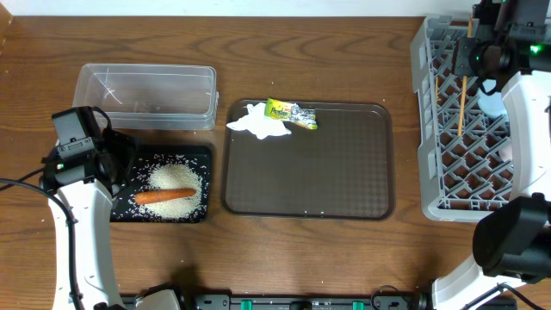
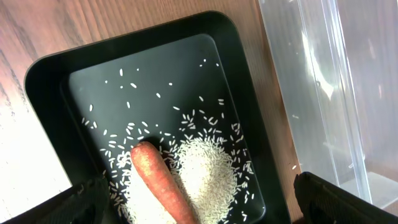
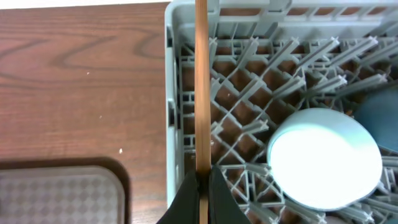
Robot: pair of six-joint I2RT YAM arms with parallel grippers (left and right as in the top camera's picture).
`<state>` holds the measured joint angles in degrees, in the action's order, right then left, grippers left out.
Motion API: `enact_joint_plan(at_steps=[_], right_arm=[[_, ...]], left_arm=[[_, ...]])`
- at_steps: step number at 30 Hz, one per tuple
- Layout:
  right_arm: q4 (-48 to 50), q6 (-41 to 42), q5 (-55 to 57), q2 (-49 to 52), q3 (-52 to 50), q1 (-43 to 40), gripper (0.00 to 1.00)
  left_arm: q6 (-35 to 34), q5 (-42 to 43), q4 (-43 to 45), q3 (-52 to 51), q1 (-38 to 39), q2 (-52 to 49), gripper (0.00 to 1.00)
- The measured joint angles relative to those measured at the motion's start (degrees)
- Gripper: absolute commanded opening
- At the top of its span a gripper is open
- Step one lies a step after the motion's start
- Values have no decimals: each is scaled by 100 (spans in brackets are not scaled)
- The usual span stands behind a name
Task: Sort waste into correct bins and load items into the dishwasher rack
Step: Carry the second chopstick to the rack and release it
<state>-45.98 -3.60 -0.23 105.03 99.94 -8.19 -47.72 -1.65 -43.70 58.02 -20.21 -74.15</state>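
Wood worktop (image 3: pixel 74 62): your right claw (image 3: pixel 202 186) pinches one chopstick (image 3: pixel 201 93) over the rack (image 3: pixel 175 74) edge; settle it between tines (image 3: pixel 249 81) before releasing. Left claw (image 2: pixel 202 202) gapes empty, well apart.

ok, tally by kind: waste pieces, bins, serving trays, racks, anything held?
Waste pieces: 4 (rice, carrot, tissue, wrapper)
Bins: 2 (clear tub, black tray)
Serving trays: 1 (brown tray)
Racks: 1 (grey rack)
Held: 1 (chopstick in the right gripper)
Total: 9
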Motion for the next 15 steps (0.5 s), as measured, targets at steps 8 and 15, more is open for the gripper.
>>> enact_joint_plan(at_steps=[8, 15], right_arm=[[531, -72, -4, 9, -828, 0, 26], [538, -22, -2, 13, -1027, 0, 53]], left_arm=[[0, 0, 0, 0, 0, 0, 98], [0, 0, -2, 0, 0, 0, 98]])
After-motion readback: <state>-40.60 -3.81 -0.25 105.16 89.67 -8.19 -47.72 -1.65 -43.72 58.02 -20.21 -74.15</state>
